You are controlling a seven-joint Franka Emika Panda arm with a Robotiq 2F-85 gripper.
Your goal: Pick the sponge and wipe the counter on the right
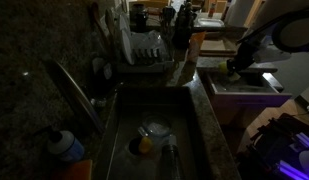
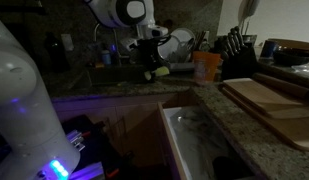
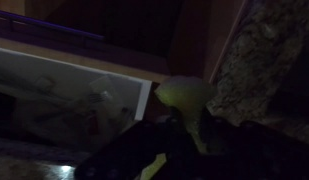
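The yellow-green sponge (image 3: 184, 93) sits between my gripper's (image 3: 192, 118) dark fingers, which are shut on it. In both exterior views the gripper (image 1: 235, 64) (image 2: 149, 66) hangs low at the end of the white arm, with the sponge (image 1: 232, 68) (image 2: 159, 71) showing as a small bright patch at its tips. The dark speckled counter (image 3: 259, 55) lies just beside the sponge in the wrist view and runs along the sink's side (image 1: 214, 130). The sponge is held clear of the stone.
A grey metal sink (image 1: 184, 125) holds a bowl (image 1: 156, 128) and a small orange object (image 1: 144, 146). A dish rack (image 1: 146, 50) stands behind it. Pale wooden boards (image 2: 269, 100), a knife block (image 2: 234, 45) and an orange container (image 2: 204, 66) crowd the counter. An open pale drawer (image 1: 244, 84) lies under the gripper.
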